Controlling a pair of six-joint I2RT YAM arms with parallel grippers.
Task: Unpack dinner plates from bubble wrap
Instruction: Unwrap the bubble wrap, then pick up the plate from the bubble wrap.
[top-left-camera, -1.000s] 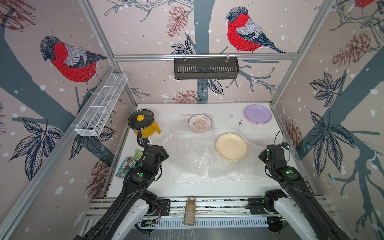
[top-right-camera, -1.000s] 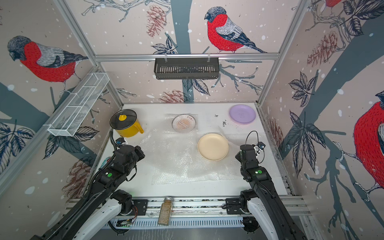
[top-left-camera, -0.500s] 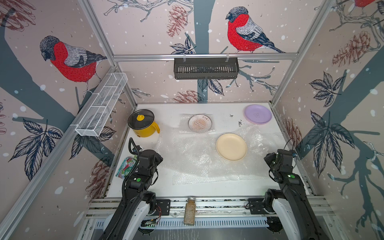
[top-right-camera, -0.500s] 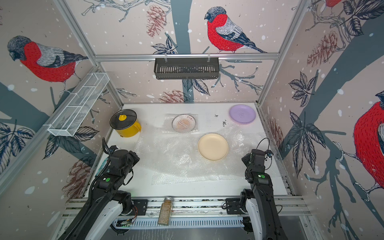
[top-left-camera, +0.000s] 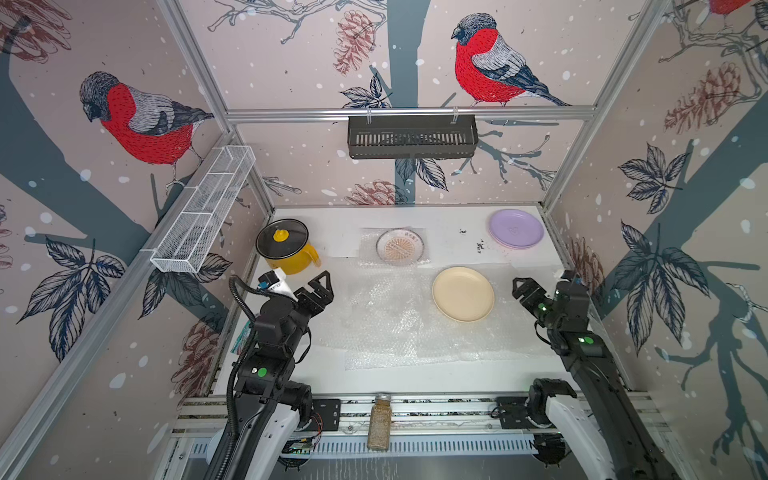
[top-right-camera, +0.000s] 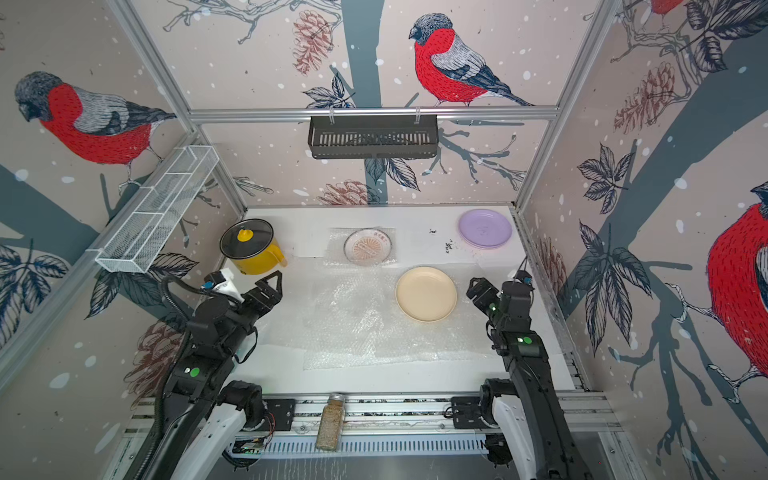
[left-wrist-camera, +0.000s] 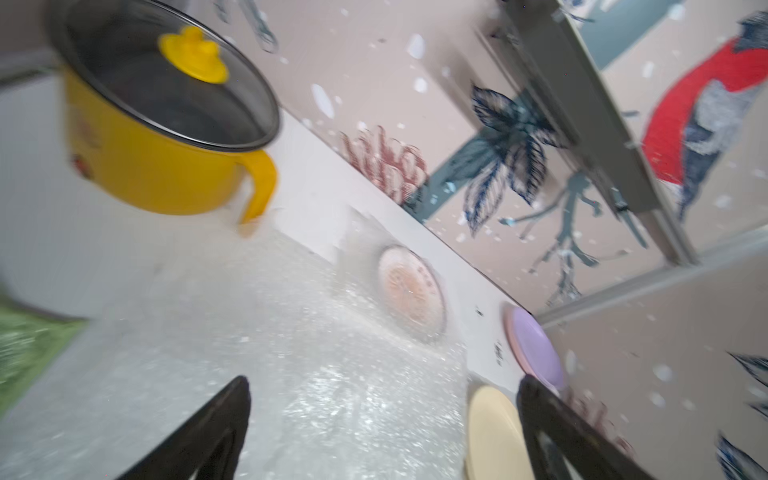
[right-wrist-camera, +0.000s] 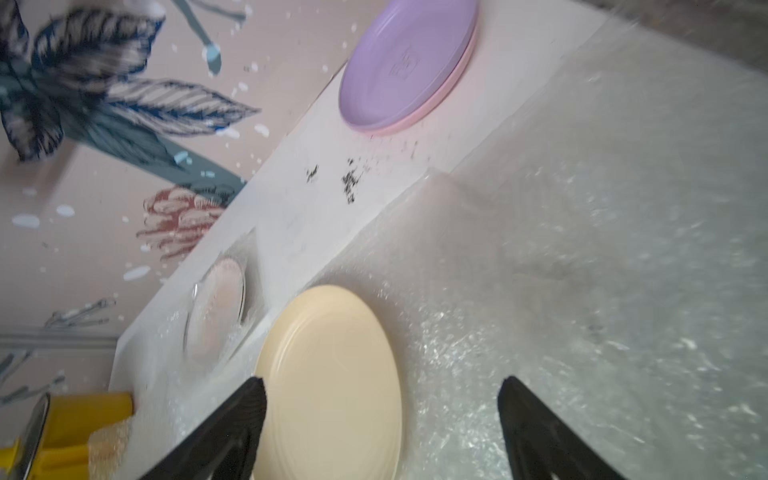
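**Top views: both grippers spread wide, nothing in either one**

In both top views you see the large clear bubble wrap sheet (top-left-camera: 386, 328) (top-right-camera: 349, 328) lying flat across the middle of the white tabletop (top-left-camera: 449, 370). The plain round cream plate (top-left-camera: 463, 294) (top-right-camera: 426, 294) rests on its far right part, fully uncovered.

Your left gripper (top-left-camera: 318, 284) (left-wrist-camera: 384, 384) hangs at the sheet's left edge, near the yellow pot (top-left-camera: 291, 259) with its black glass lid (top-left-camera: 282, 239). Its fingers are released and wide apart, with nothing between them.

Your right gripper (top-left-camera: 523, 291) (right-wrist-camera: 384, 382) hangs by the sheet's right edge, just beside the cream plate. Its fingers are also spread and hold nothing.

The plain lilac plate (top-left-camera: 515, 227) (right-wrist-camera: 399, 62) sits in the far right corner, stacked on the plain pink plate (right-wrist-camera: 415, 122), of which only the rim shows.

The white plate with orange sunburst print (top-left-camera: 400, 247) lies at the back centre with a smaller piece of bubble wrap (top-left-camera: 368, 245). You cannot tell whether that piece lies over or under it.
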